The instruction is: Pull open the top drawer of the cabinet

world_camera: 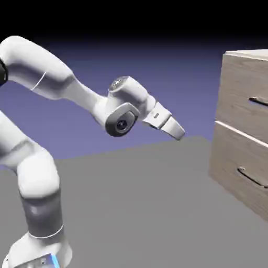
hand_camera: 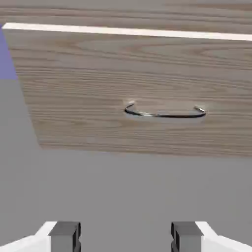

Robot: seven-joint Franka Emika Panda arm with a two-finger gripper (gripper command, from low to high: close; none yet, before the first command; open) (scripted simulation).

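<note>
In the exterior view, a gap is left between the gripper (world_camera: 178, 135) and the cabinet (world_camera: 242, 125), with nothing seen standing in it. Below the gripper, open air is left above the grey tabletop (world_camera: 131, 209). On the exterior view's right, the way is blocked by the cabinet's wooden fronts. From the top drawer (world_camera: 243, 94), a dark handle (world_camera: 259, 101) is thrust out; from the lower drawer (world_camera: 238, 162), another dark bar (world_camera: 252, 178) is thrust out below it. In the hand view, the lower bar is seen bowed away from the wood, with a narrow space enclosed behind it. Clear space is left between the two fingertips (hand_camera: 64, 237). Past the cabinet's edge at the hand view's left, no obstacle is seen.
</note>
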